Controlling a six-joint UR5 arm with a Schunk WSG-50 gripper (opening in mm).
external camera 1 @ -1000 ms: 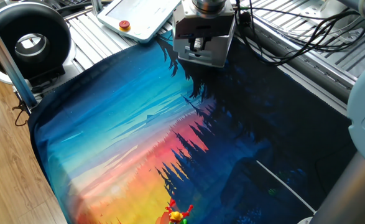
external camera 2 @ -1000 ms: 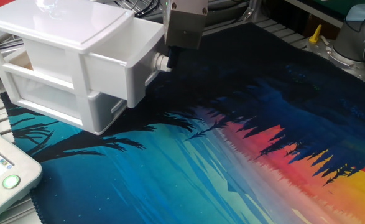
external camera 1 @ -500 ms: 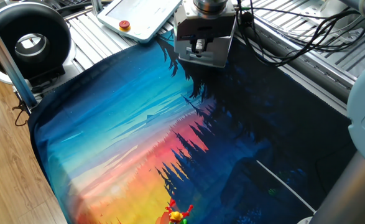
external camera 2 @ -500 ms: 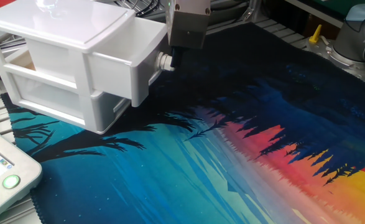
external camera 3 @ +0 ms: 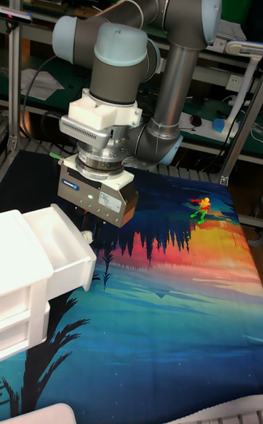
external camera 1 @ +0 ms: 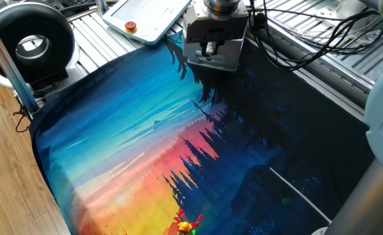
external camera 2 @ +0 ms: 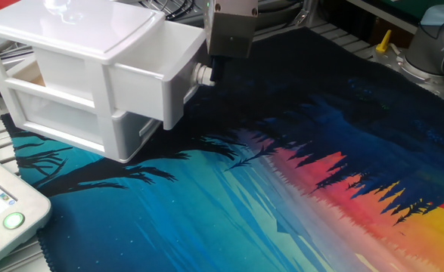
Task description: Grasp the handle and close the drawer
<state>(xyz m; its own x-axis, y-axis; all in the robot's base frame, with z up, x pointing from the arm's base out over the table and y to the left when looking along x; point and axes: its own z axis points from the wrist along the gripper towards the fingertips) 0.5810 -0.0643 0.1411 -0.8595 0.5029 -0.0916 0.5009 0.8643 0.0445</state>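
Jaws: closed on the small white handle (external camera 2: 202,75) at the front of the top drawer, as far as the other fixed view shows; the fingertips show below the gripper body.
Gripper (external camera 2: 209,70): grey, box-shaped, hanging down from the UR5 arm (external camera 3: 131,44) at the drawer's front face; one fixed view shows it (external camera 1: 209,49) from its far side, the drawer's front showing behind and below it.
Drawer (external camera 2: 157,75): pale white, the upper one of a small plastic cabinet (external camera 2: 63,83), pulled well out of its housing and overhanging the closed lower drawer (external camera 2: 70,125).
Cabinet position: at the dark end of the mat, near the bench's edge, front face turned toward the gripper.
Mat (external camera 2: 282,189): printed cloth covering the bench, running from black through blue to a red-and-yellow sunset with a tree silhouette.
Panel with red button (external camera 1: 145,19): flat, white, lying on the metal bench (external camera 1: 93,32) beyond the mat's edge, apart from the cabinet.
Figurine (external camera 1: 186,224): small, red, yellow and green, standing on the yellow end of the mat, well apart from the drawer.
Black round device (external camera 1: 29,40): at the bench's corner, beside the panel.
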